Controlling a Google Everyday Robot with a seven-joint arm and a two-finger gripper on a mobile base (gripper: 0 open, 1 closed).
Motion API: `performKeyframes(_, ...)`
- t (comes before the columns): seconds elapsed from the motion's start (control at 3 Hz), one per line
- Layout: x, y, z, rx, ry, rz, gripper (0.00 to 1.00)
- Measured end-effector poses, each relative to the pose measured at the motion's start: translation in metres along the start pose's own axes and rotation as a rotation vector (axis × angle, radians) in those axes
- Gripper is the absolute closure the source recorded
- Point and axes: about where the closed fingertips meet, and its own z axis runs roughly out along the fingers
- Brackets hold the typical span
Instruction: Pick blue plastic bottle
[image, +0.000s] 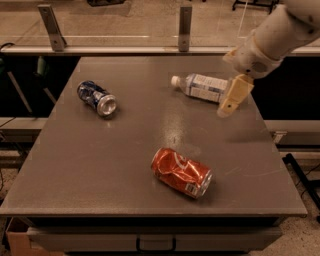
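table (100, 170): grey flat top
blue plastic bottle (202, 86): on its side, far right, cap pointing left
dark-blue can (96, 97): dented, on its side, far left
red can (182, 171): crushed, on its side, front centre
gripper (226, 107): above the table at the bottle's base end

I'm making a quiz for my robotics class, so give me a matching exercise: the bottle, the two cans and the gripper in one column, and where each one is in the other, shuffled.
1. blue plastic bottle
2. blue can
3. red can
4. gripper

A. nearest the table's front edge
B. left side of the view
C. right side, by the bottle's base end
D. lying at the back, cap pointing left

Pairs: 1-D, 2-B, 3-A, 4-C.
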Motion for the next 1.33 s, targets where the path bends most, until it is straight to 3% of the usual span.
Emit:
performKeyframes(0.33,-0.002,-0.026,0.043,-0.01,-0.021,0.013,0.0)
performKeyframes(0.67,0.006,-0.045,0.072,-0.023,-0.016,0.05,0.13)
performKeyframes(1.33,-0.003,-0.056,0.059,-0.047,-0.045,0.091,0.58)
